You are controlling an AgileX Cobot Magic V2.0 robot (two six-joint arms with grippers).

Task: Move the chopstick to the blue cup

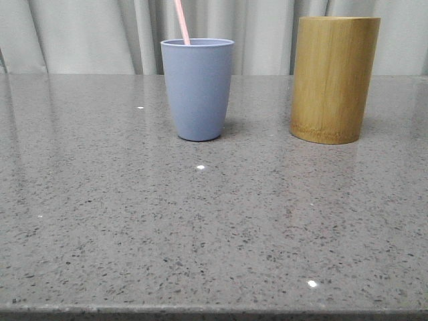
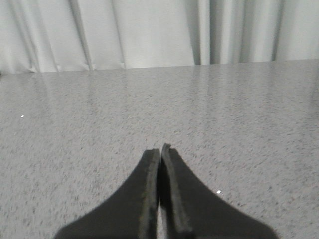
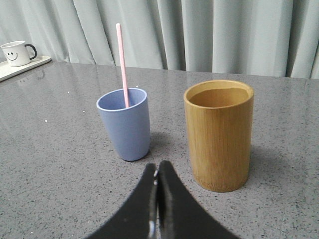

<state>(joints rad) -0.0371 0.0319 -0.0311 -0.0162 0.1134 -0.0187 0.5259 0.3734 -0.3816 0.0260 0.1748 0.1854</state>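
The blue cup (image 1: 198,87) stands upright on the grey speckled table, left of the bamboo cylinder (image 1: 334,79). A pale pink chopstick (image 1: 182,21) stands in the cup and leans on its rim. In the right wrist view the cup (image 3: 124,124) holds the chopstick (image 3: 122,64), with the empty bamboo cylinder (image 3: 219,134) beside it. My right gripper (image 3: 158,168) is shut and empty, a short way in front of both. My left gripper (image 2: 160,151) is shut and empty over bare table. Neither gripper shows in the front view.
A white mug with a smiley face (image 3: 16,53) sits on a white tray (image 3: 25,67) at the far corner of the table. Grey curtains hang behind the table. The table's front edge (image 1: 214,311) runs along the bottom of the front view.
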